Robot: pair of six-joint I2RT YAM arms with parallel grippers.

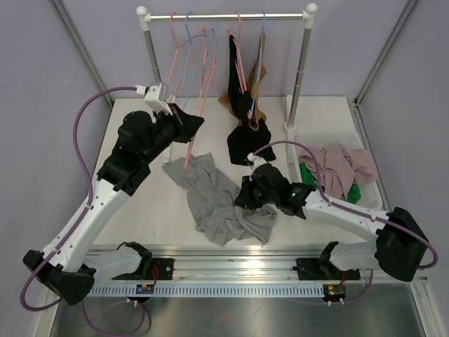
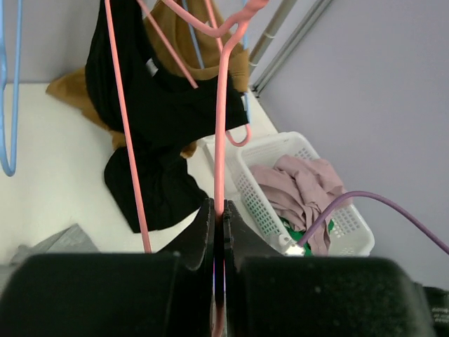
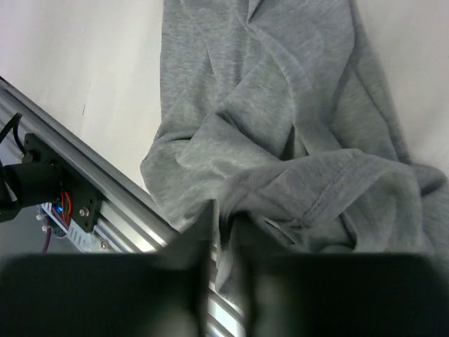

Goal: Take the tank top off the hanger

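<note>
The task looks mostly done but not finished. The grey tank top point(image 1: 217, 200) lies crumpled on the counter point(image 1: 154, 217) between the two arms, well below the rail, and most of its body is spread flat and no longer draped over any wire.

The left hand point(image 1: 184, 121) is raised over the far left of the counter, its fingers pressed together on the wire of the pink hanger point(image 1: 191, 144). In the left wrist view the wire runs straight into the closed jaws, and the stretch of hanger visible above them is bare. The hanger's lower end slants down to the garment's upper left corner. Whether a strap is looped there cannot be told from these views.

The right hand point(image 1: 247, 193) sits low on the right part of the garment. In the right wrist view its fingers stand close together with a raised fold of grey cloth at their tips, so it appears to be pinching the fabric, though that part is blurred.

Likely left: separate hanger and cloth fully, confirm that no strap catches, then release both.
</note>
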